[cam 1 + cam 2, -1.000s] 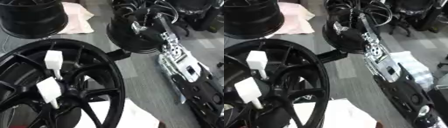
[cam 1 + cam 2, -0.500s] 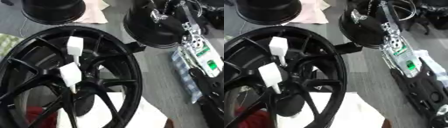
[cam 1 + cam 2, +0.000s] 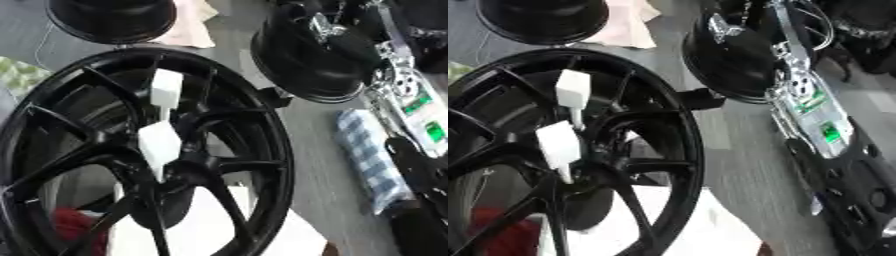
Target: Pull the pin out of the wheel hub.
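A large black spoked wheel hub [image 3: 262, 150] fills the left and middle of both views, tilted toward me. Two white pins stand in its spokes: the upper pin [image 3: 166, 87] and, just below it near the centre, the lower pin [image 3: 159, 142]. My right arm [image 3: 815, 115], silver and black, runs up the right side. My right hand [image 3: 726, 31] shows only as a silvery shape far up, over a smaller black rim and well away from both pins. The left hand is in neither view.
A smaller black rim [image 3: 315, 65] lies at the upper right, and another [image 3: 109, 20] at the top left beside a pale cloth [image 3: 194, 25]. White paper [image 3: 219, 220] and something red [image 3: 74, 225] lie under the hub. A striped cloth [image 3: 372, 160] is on the right.
The whole picture has shifted, so the camera has moved: the hub now sits more central and the right arm nearer the edge. Both white pins stay in the hub.
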### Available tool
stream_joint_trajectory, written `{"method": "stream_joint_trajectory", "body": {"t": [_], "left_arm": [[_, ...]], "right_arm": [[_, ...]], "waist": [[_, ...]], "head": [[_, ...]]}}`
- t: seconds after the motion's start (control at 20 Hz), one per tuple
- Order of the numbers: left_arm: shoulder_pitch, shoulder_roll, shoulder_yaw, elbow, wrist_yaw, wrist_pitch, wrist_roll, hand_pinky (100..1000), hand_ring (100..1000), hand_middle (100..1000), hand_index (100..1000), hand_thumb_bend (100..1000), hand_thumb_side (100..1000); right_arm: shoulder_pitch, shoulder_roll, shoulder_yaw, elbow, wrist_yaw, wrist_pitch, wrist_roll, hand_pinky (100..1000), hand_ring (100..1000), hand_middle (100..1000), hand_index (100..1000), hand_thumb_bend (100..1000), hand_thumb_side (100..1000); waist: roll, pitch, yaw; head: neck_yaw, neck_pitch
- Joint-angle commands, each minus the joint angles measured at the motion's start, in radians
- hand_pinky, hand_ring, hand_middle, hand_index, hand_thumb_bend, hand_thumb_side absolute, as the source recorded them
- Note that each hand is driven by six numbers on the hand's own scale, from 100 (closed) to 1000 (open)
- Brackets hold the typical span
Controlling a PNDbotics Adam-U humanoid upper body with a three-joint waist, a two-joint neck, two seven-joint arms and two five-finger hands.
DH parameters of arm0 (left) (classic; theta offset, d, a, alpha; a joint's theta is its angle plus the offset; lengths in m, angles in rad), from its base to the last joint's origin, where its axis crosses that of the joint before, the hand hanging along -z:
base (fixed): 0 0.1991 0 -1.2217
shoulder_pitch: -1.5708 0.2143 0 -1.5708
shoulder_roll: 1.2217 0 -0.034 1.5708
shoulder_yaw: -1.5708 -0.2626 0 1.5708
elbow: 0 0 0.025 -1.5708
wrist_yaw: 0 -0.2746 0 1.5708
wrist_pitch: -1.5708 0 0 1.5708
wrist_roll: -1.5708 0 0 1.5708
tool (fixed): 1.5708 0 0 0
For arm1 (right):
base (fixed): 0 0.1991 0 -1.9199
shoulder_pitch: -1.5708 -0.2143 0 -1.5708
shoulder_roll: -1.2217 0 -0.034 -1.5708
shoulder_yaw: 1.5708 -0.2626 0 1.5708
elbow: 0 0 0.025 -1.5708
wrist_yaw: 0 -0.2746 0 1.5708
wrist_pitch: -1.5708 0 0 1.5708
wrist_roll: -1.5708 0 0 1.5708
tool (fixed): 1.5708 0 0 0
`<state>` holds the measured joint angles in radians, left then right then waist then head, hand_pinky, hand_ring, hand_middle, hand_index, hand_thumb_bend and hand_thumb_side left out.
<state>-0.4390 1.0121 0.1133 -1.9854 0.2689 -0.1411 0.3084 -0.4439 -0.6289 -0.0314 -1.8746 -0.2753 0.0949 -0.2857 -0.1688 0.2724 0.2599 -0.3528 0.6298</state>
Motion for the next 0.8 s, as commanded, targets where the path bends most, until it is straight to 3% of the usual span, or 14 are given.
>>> {"method": "stream_joint_trajectory", "body": {"t": [0.05,0.35,0.8], "left_arm": [[-0.004,-0.001,-0.005,-0.015,0.039,-0.049,-0.016,845,741,714,863,269,695],[0.031,-0.006,-0.012,-0.015,0.072,-0.139,-0.015,843,738,709,859,269,686],[0.047,-0.007,-0.012,-0.015,0.070,-0.158,0.003,841,736,706,854,274,671]], "right_arm": [[-0.013,-0.022,-0.015,-0.025,0.014,0.001,-0.006,714,657,557,623,303,157],[-0.014,-0.022,-0.014,-0.029,0.021,0.003,-0.007,714,657,557,623,310,154],[-0.014,-0.024,-0.016,-0.030,0.026,0.005,-0.010,713,655,556,622,316,151]], "waist": [[0.006,-0.025,-0.001],[0.006,-0.032,-0.006],[0.012,-0.036,-0.005]], "head": [[-0.021,-0.011],[-0.035,-0.028],[-0.041,-0.038]]}}
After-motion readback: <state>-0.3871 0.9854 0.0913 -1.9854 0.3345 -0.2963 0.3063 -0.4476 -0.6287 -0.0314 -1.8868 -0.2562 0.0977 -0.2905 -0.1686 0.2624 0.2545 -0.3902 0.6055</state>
